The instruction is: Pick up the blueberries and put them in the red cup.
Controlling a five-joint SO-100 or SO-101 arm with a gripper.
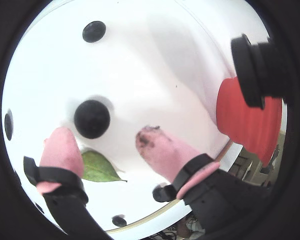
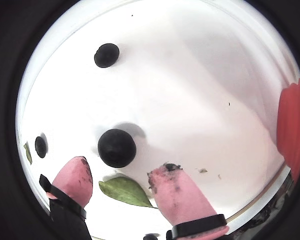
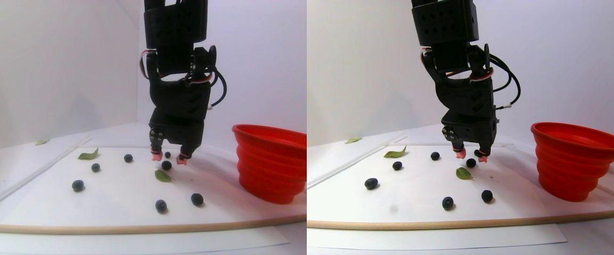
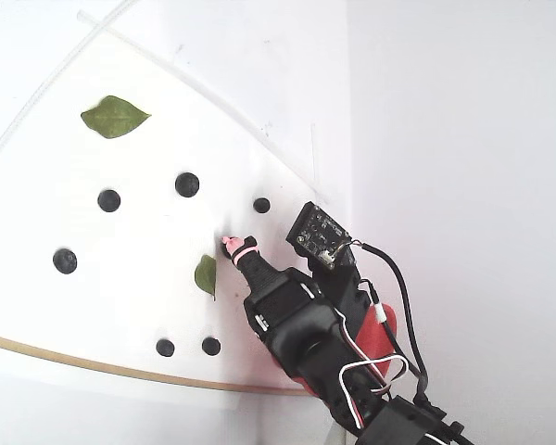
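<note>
The gripper (image 2: 122, 180) hangs with its pink fingers (image 2: 75, 179) spread, a blueberry (image 2: 117, 147) just ahead of the gap between them. A green leaf (image 2: 122, 191) lies under the tips. More blueberries (image 3: 161, 205) scatter nearby; the red cup (image 3: 269, 162) stands well off beside.

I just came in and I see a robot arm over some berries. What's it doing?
The gripper is open and hangs just above one blueberry, which sits between its pink fingertips, beside a green leaf. More blueberries lie loose on the white board. The red cup stands off to the side; whether it holds any berries cannot be seen.
</note>
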